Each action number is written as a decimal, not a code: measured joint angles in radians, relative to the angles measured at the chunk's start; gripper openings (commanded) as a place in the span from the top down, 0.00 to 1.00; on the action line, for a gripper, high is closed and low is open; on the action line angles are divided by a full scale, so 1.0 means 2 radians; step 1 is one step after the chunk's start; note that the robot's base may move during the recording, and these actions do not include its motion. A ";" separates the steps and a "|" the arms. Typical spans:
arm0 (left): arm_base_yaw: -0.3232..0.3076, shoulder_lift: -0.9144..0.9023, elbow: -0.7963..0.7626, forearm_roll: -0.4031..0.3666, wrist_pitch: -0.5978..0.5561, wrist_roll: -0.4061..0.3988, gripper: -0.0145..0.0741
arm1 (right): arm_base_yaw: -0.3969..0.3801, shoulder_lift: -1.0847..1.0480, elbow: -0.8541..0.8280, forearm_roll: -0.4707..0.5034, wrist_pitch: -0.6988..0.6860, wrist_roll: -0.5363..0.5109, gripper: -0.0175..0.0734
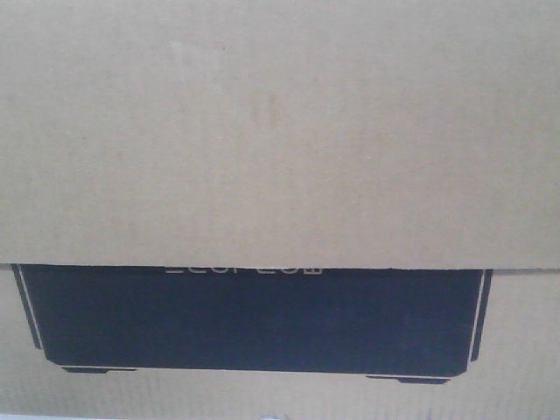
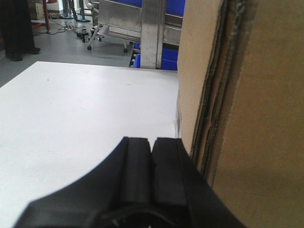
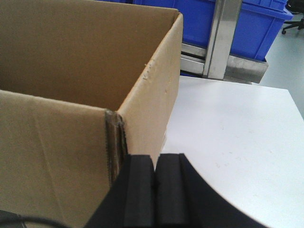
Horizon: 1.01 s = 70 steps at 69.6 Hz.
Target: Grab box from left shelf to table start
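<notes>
Your large brown corrugated cardboard box [image 3: 71,95] sits on the white table [image 2: 85,109], flanked by the left gripper [image 2: 152,156] and right gripper [image 3: 156,185], both closed and empty, at its near corners.

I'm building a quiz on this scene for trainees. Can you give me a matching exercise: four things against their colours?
Things:
1. box
2. table
3. trays
4. left gripper fingers

Colours:
A. blue
B. black
C. brown
D. white

Pairs: 1-C, 2-D, 3-A, 4-B
</notes>
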 measured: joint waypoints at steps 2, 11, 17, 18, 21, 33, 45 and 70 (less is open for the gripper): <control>0.000 0.000 0.000 0.000 0.000 0.000 0.95 | 0.000 0.000 0.000 0.000 0.000 0.000 0.75; 0.000 0.000 0.000 0.000 0.000 0.000 0.95 | 0.000 0.000 0.000 0.000 0.000 0.000 0.75; 0.000 0.000 0.000 0.000 0.000 0.000 0.95 | 0.000 0.000 0.000 0.000 0.000 0.000 0.75; 0.000 0.000 0.000 0.000 0.000 0.000 0.95 | 0.000 0.000 0.000 0.000 0.000 0.000 0.75; 0.000 0.000 0.000 0.000 0.000 0.000 0.95 | 0.000 0.000 0.000 0.000 0.000 0.000 0.75; 0.000 0.000 0.000 0.000 0.000 0.000 0.95 | 0.000 0.000 0.002 -0.002 -0.001 0.000 0.75; 0.000 0.000 0.000 0.000 0.000 0.000 0.95 | -0.005 0.000 0.030 -0.008 -0.051 0.010 0.75; 0.000 0.000 0.000 0.000 -0.001 0.001 0.95 | -0.030 -0.035 0.200 -0.009 -0.238 0.025 0.75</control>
